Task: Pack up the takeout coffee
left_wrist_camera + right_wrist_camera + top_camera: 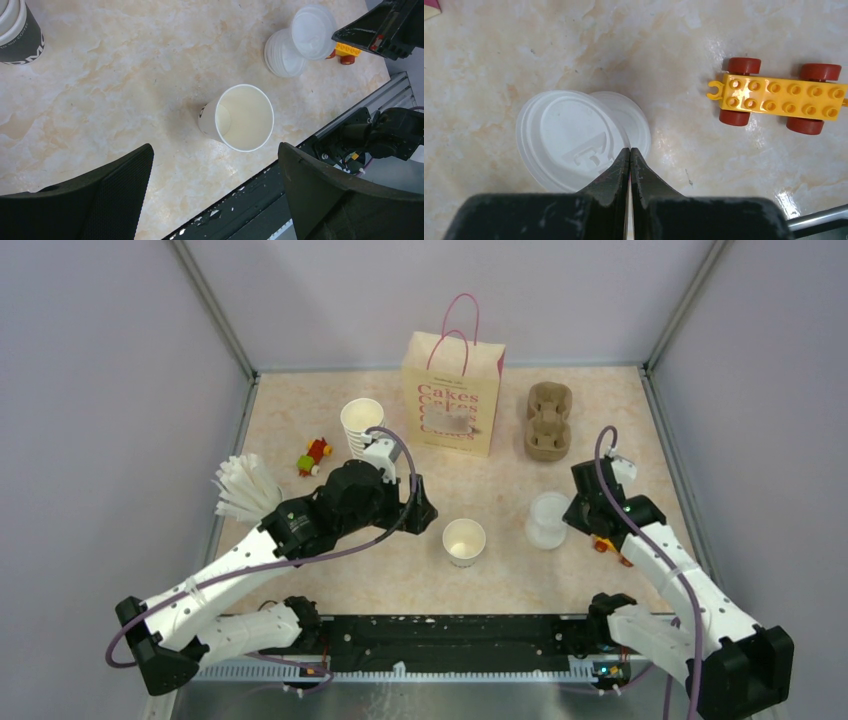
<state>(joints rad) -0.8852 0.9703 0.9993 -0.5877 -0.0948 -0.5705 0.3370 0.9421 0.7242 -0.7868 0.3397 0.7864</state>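
A small white paper cup with black lettering stands upright and lidless at the table's middle front; it also shows in the left wrist view. My left gripper hovers just left of it, open and empty. A stack of white plastic lids lies to the cup's right. My right gripper is shut on the rim of the top lid, which is raised off the stack. The held lid also shows in the left wrist view.
A paper "Cakes" bag stands at the back, with a brown cup carrier to its right and a tall cup stack to its left. A yellow toy car lies by the lids. A small toy and a white stick bundle lie at left.
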